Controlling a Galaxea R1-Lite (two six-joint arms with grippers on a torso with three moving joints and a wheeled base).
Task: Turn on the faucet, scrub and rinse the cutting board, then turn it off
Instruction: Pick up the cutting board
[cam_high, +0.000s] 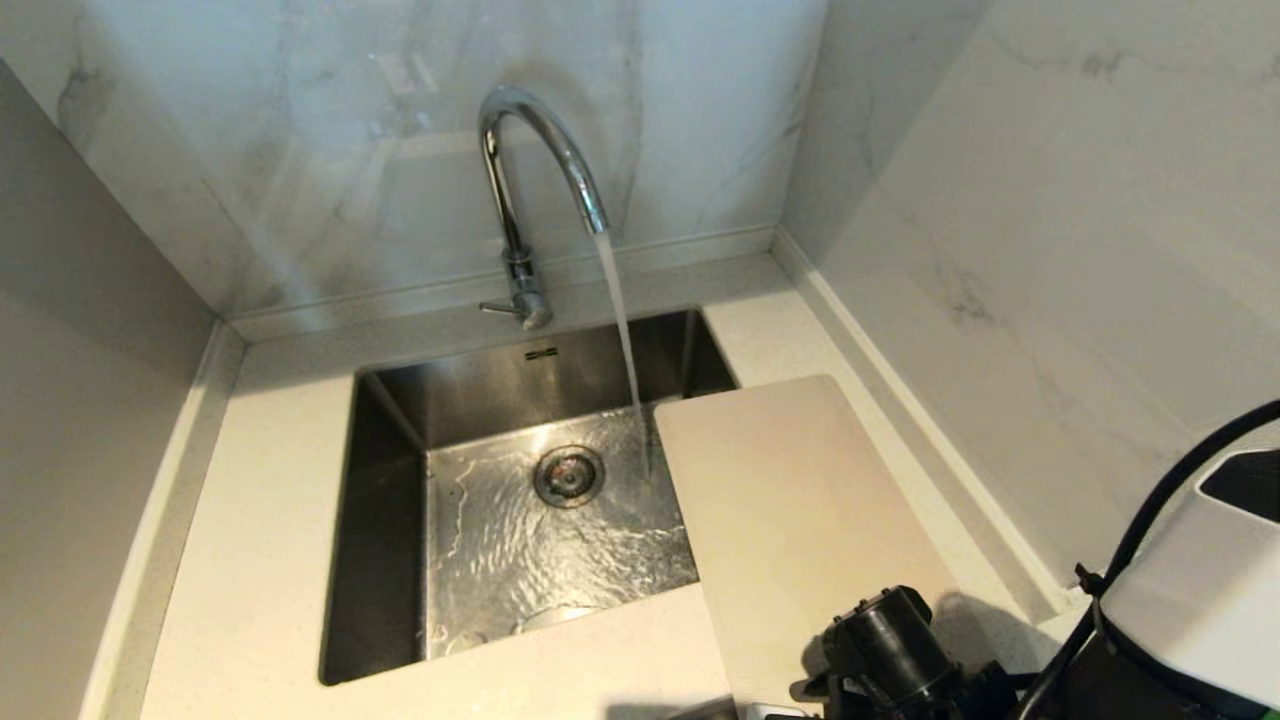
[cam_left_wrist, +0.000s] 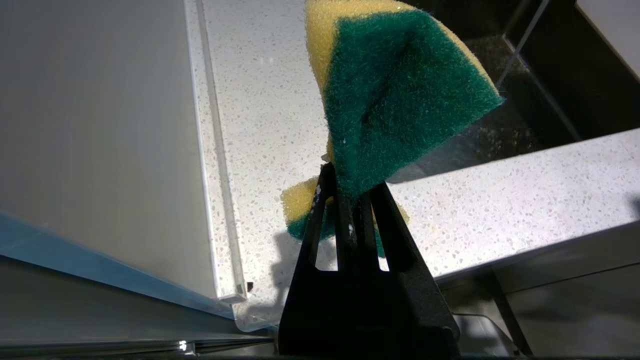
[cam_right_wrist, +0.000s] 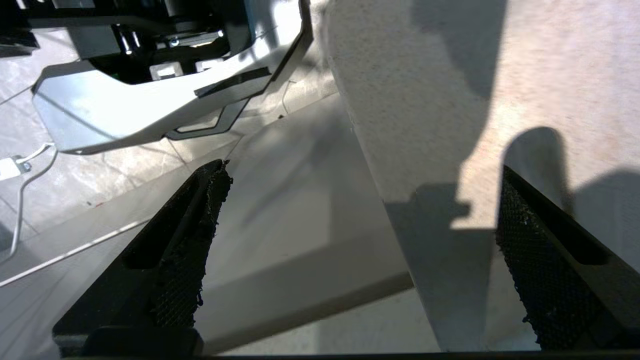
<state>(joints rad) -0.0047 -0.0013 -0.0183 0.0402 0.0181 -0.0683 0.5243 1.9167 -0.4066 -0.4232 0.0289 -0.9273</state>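
Water (cam_high: 625, 340) runs from the chrome faucet (cam_high: 540, 112) into the steel sink (cam_high: 380, 520); its thin side lever (cam_high: 497, 307) points left. The pale beige cutting board (cam_high: 800, 500) lies flat on the counter to the right, its left edge overhanging the sink. My right arm's black wrist (cam_high: 890, 650) hovers at the board's near end, its fingers below that view. In the right wrist view the right gripper (cam_right_wrist: 362, 167) stands open and empty, astride a pale slab edge; board or counter, I cannot tell. My left gripper (cam_left_wrist: 352, 185) is shut on a green-and-yellow sponge (cam_left_wrist: 400, 85).
Marble walls close in the counter (cam_high: 260, 560) at the back and right, and a grey panel stands on the left. The left gripper hangs over the speckled counter's front left corner (cam_left_wrist: 260, 125). The robot's base (cam_right_wrist: 150, 100) and the floor show beneath the right gripper.
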